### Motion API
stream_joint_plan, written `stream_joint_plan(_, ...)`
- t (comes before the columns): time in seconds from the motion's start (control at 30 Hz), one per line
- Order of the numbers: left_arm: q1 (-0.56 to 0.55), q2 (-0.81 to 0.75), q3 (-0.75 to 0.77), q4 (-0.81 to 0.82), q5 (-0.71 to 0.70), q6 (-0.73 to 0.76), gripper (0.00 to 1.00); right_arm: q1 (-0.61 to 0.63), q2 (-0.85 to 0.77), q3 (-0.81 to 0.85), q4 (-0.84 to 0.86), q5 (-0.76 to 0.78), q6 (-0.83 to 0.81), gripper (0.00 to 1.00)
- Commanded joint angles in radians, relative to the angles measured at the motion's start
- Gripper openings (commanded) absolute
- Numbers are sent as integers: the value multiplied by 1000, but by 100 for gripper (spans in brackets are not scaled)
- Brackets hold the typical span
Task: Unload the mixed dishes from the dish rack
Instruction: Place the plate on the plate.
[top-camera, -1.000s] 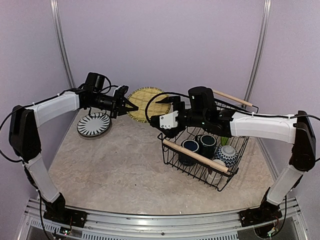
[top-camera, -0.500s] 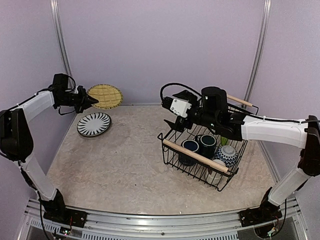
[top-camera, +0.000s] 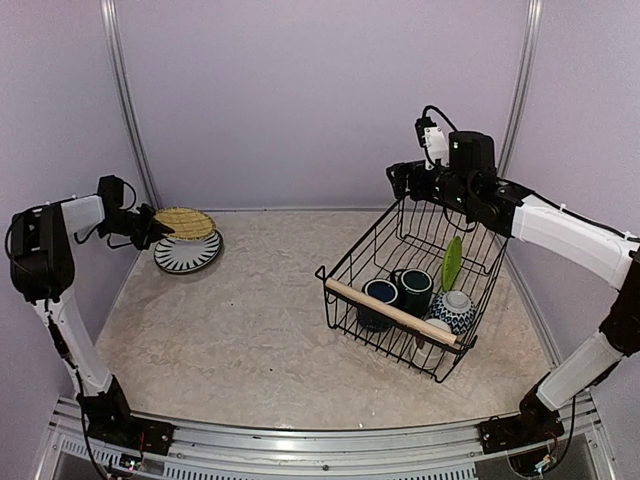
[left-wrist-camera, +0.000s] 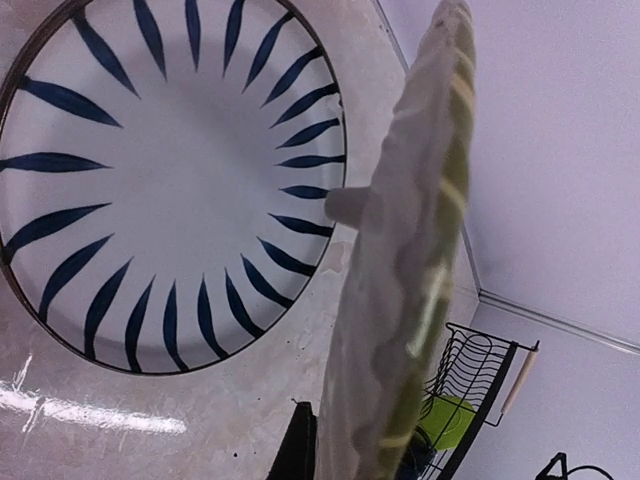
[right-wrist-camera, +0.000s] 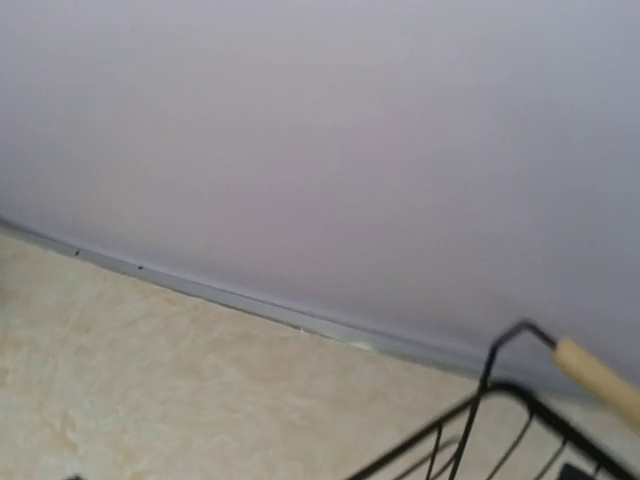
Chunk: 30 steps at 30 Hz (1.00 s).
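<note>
LEFT: left gripper clamped on tan lattice plate, 10 o'clock, over striped plate (edge-on to wrist camera) | RIGHT: right gripper wide open, empty, 1 o'clock, above dish rack far rim

The left arm and right arm wear white shells on long links, with black joints. Thin black cables loop above a small white block.
</note>
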Motion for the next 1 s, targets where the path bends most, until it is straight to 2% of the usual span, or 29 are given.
stream_joint_plan(0.0,11,61,46,-24,-4,14,0,6,11,27,-163,21,219,100)
stream_joint_plan(0.23,16,161,103,-75,-28,40,0,5,-10,64,-166,-70,258,100)
stream_joint_plan(0.33,14,171,99,-62,-8,29,4,5,-39,33,-129,-106,245,100)
stream_joint_plan(0.43,16,184,107,-69,3,24,6,3,-67,3,-113,-70,225,100)
stream_joint_plan(0.53,19,201,115,-68,28,8,9,-10,-115,-52,-113,41,260,100)
stream_joint_plan(0.67,19,195,106,-66,24,-11,25,-36,-163,-116,-54,-33,268,100)
stream_joint_plan(0.8,17,172,105,-67,39,-25,34,-40,-161,-100,-79,-24,266,100)
stream_joint_plan(0.97,18,125,102,-79,19,-30,60,-41,-138,-60,-130,-23,273,100)
